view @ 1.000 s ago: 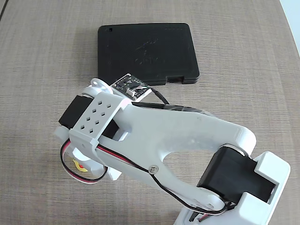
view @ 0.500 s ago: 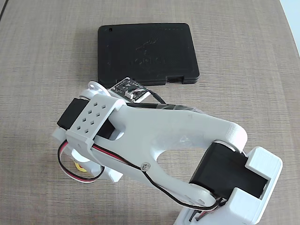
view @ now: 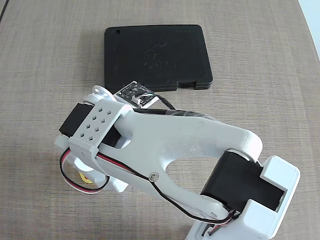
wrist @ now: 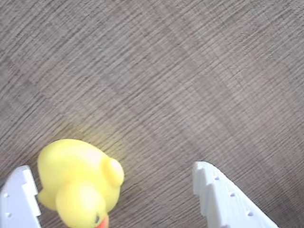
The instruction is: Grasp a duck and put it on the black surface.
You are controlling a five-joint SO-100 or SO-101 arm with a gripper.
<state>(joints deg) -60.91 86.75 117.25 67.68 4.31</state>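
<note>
In the wrist view the small yellow duck (wrist: 78, 183) with its red-orange beak lies on the table between my white fingers, close to the left finger (wrist: 19, 199) and well apart from the right finger (wrist: 223, 199). My gripper (wrist: 110, 168) is open around the duck, low over the table. In the fixed view only a sliver of the duck (view: 85, 178) shows under my arm (view: 165, 145), at the lower left. The black slab (view: 155, 55) lies flat at the top centre, with nothing on it, well away from the duck.
The wood-grain table (view: 260, 75) spreads all around. My white arm base (view: 260, 205) stands at the lower right of the fixed view. Red and black cables (view: 75, 182) loop beside the wrist.
</note>
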